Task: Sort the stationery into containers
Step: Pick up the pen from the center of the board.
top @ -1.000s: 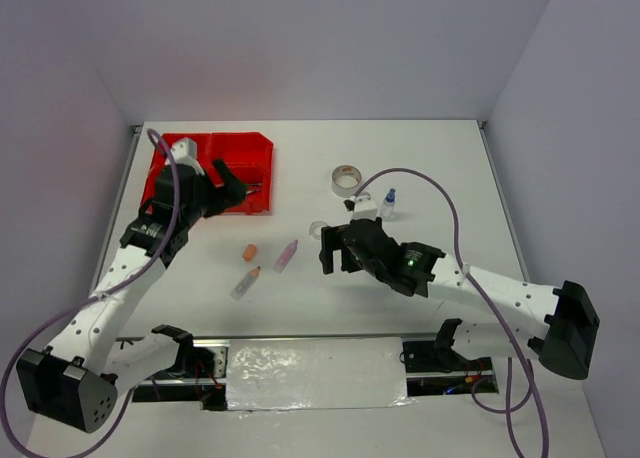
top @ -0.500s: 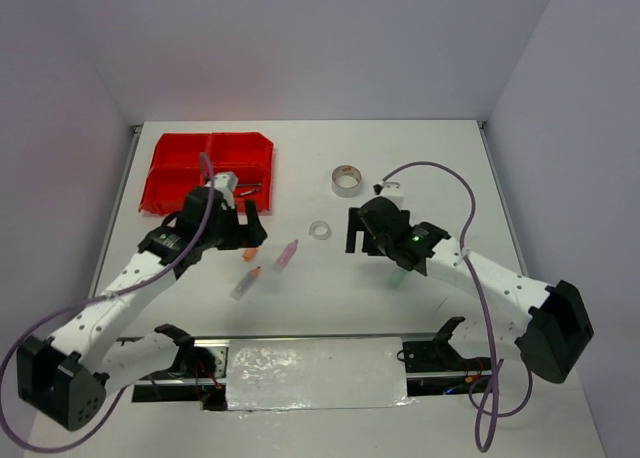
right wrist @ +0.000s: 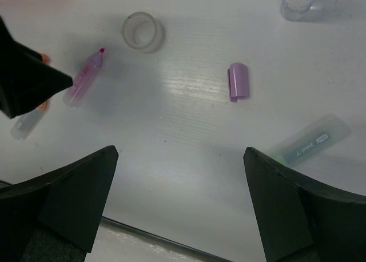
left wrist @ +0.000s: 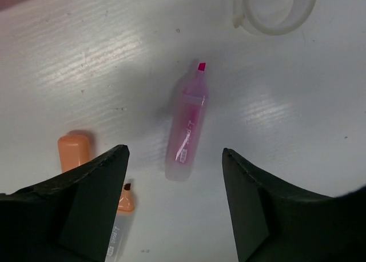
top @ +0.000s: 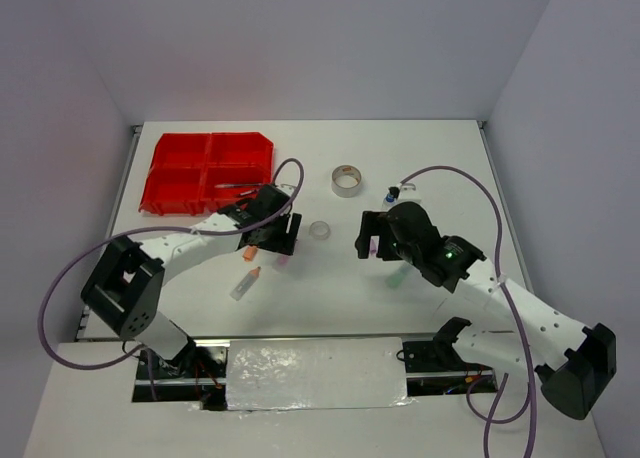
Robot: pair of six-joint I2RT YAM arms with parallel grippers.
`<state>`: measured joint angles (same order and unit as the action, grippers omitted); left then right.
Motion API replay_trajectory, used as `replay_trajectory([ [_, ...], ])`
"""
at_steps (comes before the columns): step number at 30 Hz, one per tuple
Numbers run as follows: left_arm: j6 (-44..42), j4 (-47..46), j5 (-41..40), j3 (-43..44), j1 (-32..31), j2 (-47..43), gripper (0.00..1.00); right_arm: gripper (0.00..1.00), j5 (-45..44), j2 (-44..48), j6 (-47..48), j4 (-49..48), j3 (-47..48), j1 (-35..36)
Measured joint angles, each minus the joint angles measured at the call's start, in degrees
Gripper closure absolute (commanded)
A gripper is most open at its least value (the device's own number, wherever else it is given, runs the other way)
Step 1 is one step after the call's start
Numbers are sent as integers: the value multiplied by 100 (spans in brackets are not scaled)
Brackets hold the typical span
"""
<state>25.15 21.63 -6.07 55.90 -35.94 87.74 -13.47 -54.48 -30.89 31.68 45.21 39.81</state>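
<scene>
- The left gripper [left wrist: 174,153] hangs with its jaws spread wide and grips nothing. The pink marker [left wrist: 187,124] lies straight under the gap between its fingers, touching neither.
- An orange cap [left wrist: 74,151] sits just beside one finger, and the clear tape ring [left wrist: 274,7] lies ahead, past the other.
- The right gripper [right wrist: 180,153] is also wide and empty. A purple cap [right wrist: 239,81] lies ahead of its gap, and a green marker [right wrist: 309,141] lies near one finger.
- The red tray [top: 210,170] sits close beside the left gripper, well apart from the right one.

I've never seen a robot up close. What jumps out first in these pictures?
The bright red tray at the table's far left corner stands out against the white. Next, the left gripper hangs open over a pink marker, while the right gripper, also open, hovers near a purple cap.
</scene>
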Motion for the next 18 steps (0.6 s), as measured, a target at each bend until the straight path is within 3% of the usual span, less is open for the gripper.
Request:
replay_trajectory([
  [7, -271, -70, -219, 439, -68, 570, 33, 1, 114, 404, 127, 48, 0, 0],
  [18, -267, -66, -284, 452, -201, 968, 44, 2, 254, 446, 208, 116, -79, 0],
])
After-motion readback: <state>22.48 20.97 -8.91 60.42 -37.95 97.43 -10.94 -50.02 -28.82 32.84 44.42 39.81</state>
